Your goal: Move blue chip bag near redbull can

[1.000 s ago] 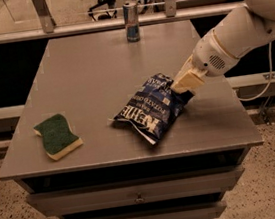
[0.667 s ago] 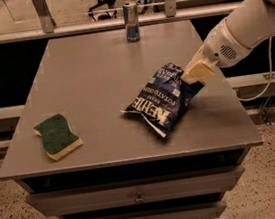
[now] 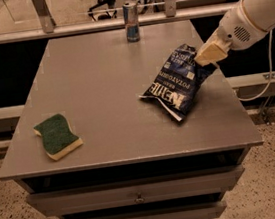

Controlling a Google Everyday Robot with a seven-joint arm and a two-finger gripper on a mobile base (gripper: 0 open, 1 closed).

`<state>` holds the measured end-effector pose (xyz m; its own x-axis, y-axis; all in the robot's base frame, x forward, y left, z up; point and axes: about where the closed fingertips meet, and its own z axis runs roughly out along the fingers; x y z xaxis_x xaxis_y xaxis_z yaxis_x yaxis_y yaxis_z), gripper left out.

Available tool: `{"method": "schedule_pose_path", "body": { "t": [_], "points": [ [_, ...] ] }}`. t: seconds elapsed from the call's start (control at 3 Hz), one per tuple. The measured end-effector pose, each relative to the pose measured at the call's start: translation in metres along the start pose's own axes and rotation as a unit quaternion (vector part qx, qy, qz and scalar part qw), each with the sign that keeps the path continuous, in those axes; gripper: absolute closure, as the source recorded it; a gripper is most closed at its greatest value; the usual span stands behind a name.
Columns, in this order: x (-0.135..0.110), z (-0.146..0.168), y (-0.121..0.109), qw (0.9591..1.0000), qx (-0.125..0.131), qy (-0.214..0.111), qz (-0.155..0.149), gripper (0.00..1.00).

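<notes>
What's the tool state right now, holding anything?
The tool is closed on the chip bag, gripping its upper right corner, over the right side of the table.

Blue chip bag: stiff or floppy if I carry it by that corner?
Likely floppy: the blue chip bag is crinkled foil, gripped at its right corner by the gripper, lower end resting on the table. Probably light and puffy, so it may swing. The slim can looks easy to tip.
</notes>
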<state>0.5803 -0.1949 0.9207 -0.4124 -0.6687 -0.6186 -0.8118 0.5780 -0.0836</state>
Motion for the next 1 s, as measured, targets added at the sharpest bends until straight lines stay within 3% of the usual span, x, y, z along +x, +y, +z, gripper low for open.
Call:
{"method": "schedule_pose_path", "body": {
  "t": [0.33, 0.67, 1.0],
  "points": [
    [-0.005, 0.002, -0.022, 0.9993, 0.027, -0.016, 0.021, 1.00],
    [-0.015, -0.002, -0.071, 0.9938, 0.082, -0.046, 0.059, 1.00],
    [-0.039, -0.011, -0.144, 0.9739, 0.173, -0.096, 0.112, 1.00]
  ]
}}
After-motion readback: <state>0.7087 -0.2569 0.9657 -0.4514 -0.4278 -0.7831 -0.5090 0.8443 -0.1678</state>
